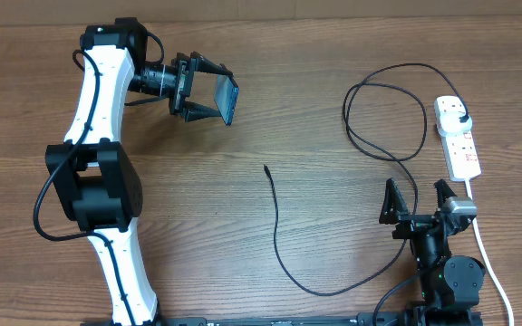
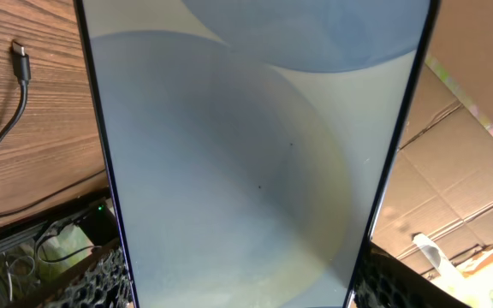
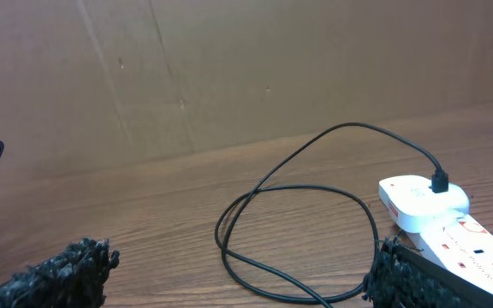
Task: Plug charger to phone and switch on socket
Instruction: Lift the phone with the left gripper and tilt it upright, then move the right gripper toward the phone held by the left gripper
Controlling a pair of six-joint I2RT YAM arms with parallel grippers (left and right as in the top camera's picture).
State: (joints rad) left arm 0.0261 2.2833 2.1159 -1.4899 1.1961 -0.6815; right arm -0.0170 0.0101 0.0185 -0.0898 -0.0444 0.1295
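Your overhead view looks straight down on the whole table (image 1: 333,54) from well above. Your left wrist view sits so close to the phone (image 2: 255,171) that the screen nearly fills it (the charger (image 2: 22,77) tip at its edge also shows from overhead). Your right wrist view rides low, facing level across the table toward the socket (image 3: 460,235), which the overhead view shares.
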